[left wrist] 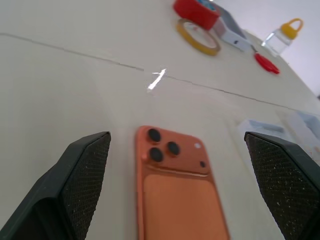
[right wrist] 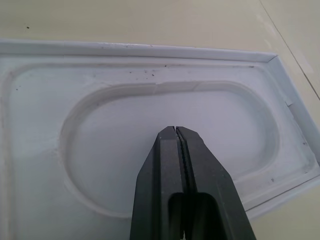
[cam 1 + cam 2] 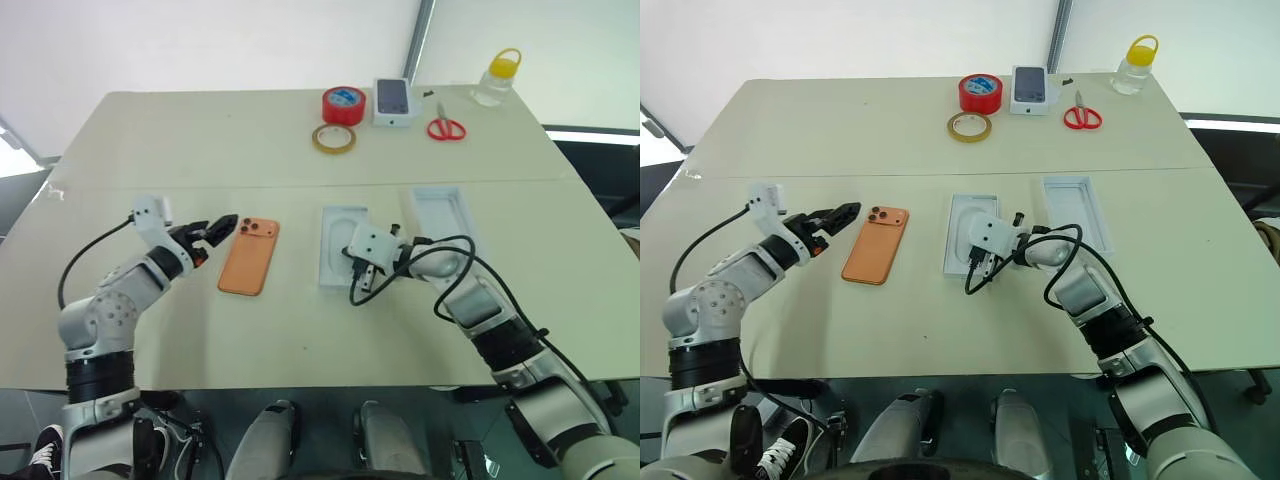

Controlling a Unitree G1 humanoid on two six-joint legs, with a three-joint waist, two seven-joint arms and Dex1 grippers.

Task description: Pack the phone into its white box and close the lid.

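The phone point(image 3: 249, 256) is lying back-up on the pale surface point(image 3: 200, 150), its camera cluster at the far end, with nothing on top of it. The left end effector point(image 3: 226, 227) is hovering just beside the phone's lens corner with its fingers spread wide and nothing between them. Near the phone's right side, a white tray with an oval outline point(image 3: 340, 245) is lying flat, and the right end effector point(image 2: 176, 134) is sitting over the oval with its fingers pressed fully together, gripping nothing. Just beyond that arm, a second white tray with taller walls point(image 3: 445, 220) is resting open side up. Along the far edge, well apart from the work, are sitting a red tape roll point(image 3: 343, 104), a yellowish tape ring point(image 3: 333, 139), a white box bearing a phone picture point(image 3: 394, 101), red-handled scissors point(image 3: 446, 127) and a small bottle with a yellow cap point(image 3: 499, 76).
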